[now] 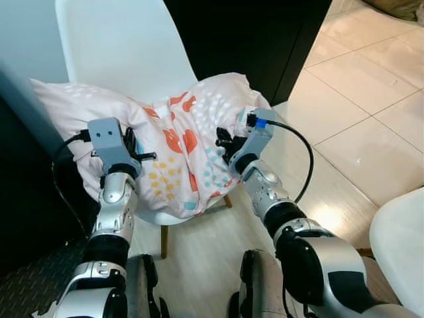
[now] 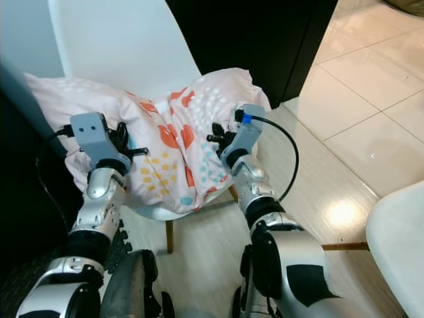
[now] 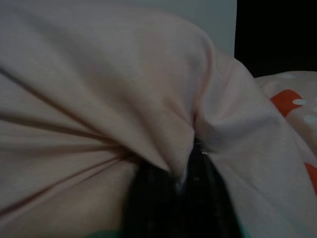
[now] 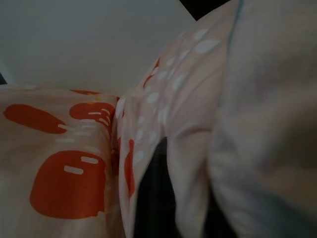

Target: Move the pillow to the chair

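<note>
I count one pillow (image 1: 179,142), pink with orange, yellow and teal spots and white dots, lying across the seat of one white chair (image 1: 122,46). It is creased down the middle and its two ends rise on either side; its front edge hangs over the seat's front rim, and its far edge lies against the chair's backrest. A second white chair (image 1: 401,245) shows at my lower right, well apart from the first.

Two arms are up, one at each side of the pillow. My left tool (image 1: 132,149) presses into the pillow's left half; in the left wrist view the black fingers (image 3: 168,198) are buried under a bunched fold of the pink cloth, so it is clenched on the pillow. My right tool (image 1: 224,142) sits against the right half, by the central crease. In the right wrist view a dark finger (image 4: 153,193) lies in a fold of the dotted fabric, with cloth drawn tight over it, so this tool too is grasping the pillow.

One black cable (image 1: 298,149) loops from the right wrist. The floor (image 1: 371,119) is pale tile, and a dark cabinet (image 1: 258,33) stands behind the chair.
</note>
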Tool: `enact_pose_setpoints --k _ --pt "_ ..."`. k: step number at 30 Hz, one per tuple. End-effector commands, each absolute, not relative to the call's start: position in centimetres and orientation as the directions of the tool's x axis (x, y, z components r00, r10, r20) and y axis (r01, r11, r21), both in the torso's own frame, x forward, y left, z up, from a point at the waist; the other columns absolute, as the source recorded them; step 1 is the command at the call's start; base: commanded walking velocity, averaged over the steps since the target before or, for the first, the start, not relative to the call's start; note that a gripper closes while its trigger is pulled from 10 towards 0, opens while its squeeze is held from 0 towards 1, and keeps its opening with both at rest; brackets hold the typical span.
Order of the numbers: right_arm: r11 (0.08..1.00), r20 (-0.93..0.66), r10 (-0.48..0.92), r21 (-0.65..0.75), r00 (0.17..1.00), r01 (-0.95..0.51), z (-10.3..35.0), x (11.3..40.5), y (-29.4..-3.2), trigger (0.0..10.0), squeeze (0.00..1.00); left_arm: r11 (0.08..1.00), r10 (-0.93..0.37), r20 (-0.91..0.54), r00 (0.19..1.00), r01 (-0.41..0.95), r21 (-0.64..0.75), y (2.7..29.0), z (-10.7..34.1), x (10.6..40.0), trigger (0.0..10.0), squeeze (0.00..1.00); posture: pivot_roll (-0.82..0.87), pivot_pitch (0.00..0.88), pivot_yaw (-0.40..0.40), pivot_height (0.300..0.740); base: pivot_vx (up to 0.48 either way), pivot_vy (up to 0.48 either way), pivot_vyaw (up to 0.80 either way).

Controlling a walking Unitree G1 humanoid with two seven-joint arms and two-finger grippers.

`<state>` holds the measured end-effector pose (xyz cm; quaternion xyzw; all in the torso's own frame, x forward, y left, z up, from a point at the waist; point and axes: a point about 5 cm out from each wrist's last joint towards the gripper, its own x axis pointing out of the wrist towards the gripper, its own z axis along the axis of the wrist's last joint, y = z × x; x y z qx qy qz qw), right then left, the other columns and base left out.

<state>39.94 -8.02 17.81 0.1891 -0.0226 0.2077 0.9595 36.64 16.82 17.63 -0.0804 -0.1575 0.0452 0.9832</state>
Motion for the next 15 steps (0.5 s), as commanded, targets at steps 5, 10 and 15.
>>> enact_pose_setpoints --k 5,10,15 --pt "0.811 0.052 0.478 0.358 0.877 -0.463 15.7 39.1 -6.6 10.0 1.0 0.98 0.07 0.276 0.959 -0.015 -0.196 15.8 16.6 36.6 10.0 1.0 0.06 0.309 -0.059 0.576 0.0 0.0 0.0" --pt "0.808 0.069 0.494 0.331 0.867 -0.487 16.1 39.1 -6.6 10.0 1.0 0.984 0.058 0.298 0.953 -0.004 -0.179 15.6 17.2 36.5 10.0 1.0 0.06 0.298 -0.057 0.576 0.0 0.0 0.0" --pt "0.823 0.085 0.494 0.276 0.866 -0.496 16.6 39.3 -7.3 10.0 1.0 0.996 0.015 0.308 0.951 0.013 -0.09 14.9 17.5 36.1 10.0 1.0 0.05 0.281 -0.051 0.576 0.0 0.0 0.0"
